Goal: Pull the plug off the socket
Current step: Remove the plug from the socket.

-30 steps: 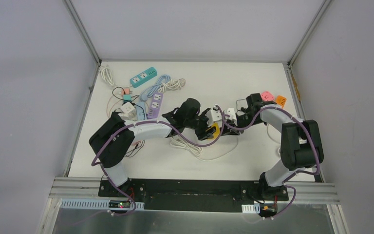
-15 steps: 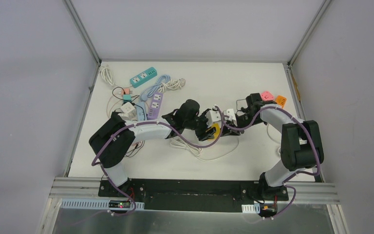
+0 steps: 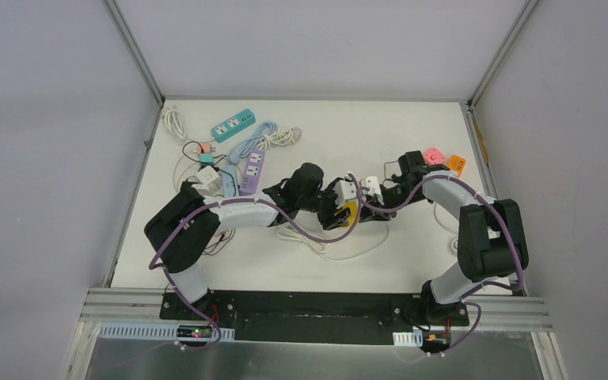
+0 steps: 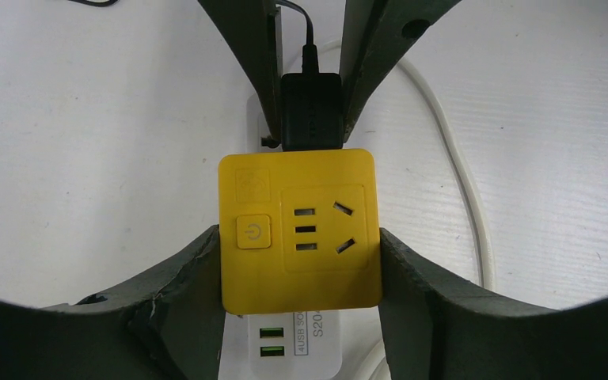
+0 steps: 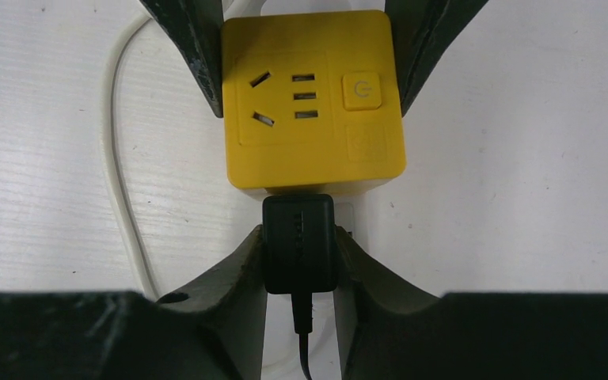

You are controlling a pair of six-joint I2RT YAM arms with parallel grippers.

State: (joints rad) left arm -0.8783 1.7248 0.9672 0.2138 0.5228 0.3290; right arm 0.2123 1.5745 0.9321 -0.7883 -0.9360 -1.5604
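Observation:
A yellow cube socket with a power button is held above a white USB power strip. My left gripper is shut on the socket's two sides. A black plug with a black cord butts against the socket's far face; no prongs show. My right gripper is shut on the plug, facing the socket. In the top view the two grippers meet at the table's middle, left gripper and right gripper on either side of the socket.
A white cable loops on the table in front of the socket. A teal power strip, a purple strip and coiled cords lie at the back left. Pink and orange cubes sit at the back right.
Both grippers and the socket between them have barely moved. Both grips are unchanged and the plug still sits against the socket.

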